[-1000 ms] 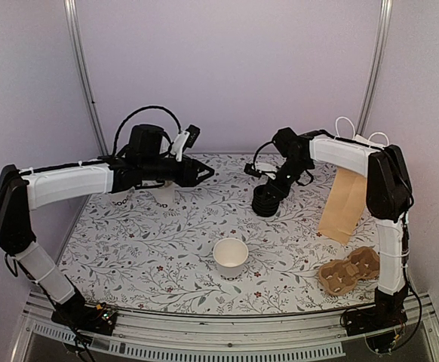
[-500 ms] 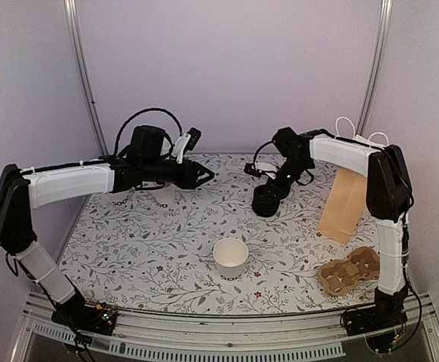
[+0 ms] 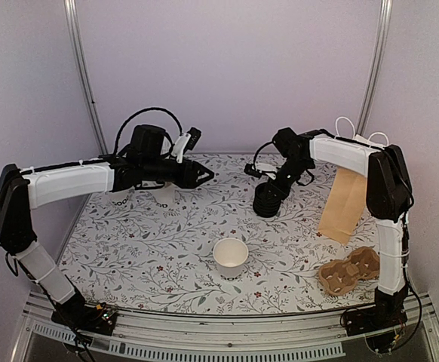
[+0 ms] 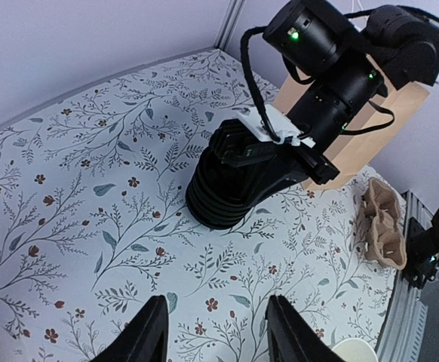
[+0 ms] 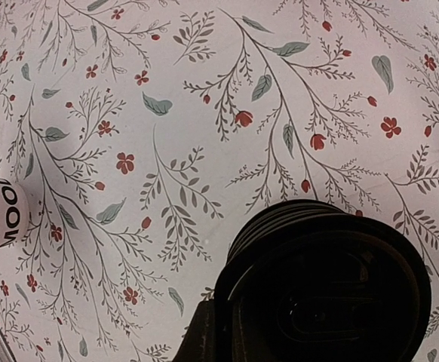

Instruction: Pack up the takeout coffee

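At the lid stack [image 4: 219,200], right hand [image 3: 274,188] angled down, grip unclear, left hand [image 4: 216,335] open.

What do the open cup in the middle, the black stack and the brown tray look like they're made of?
The open cup looks like matte white paper, going by its rolled rim. The stack of black lids looks like moulded plastic with a slight sheen on its ridges. The cup carrier looks like rough brown moulded pulp, probably paper fibre.
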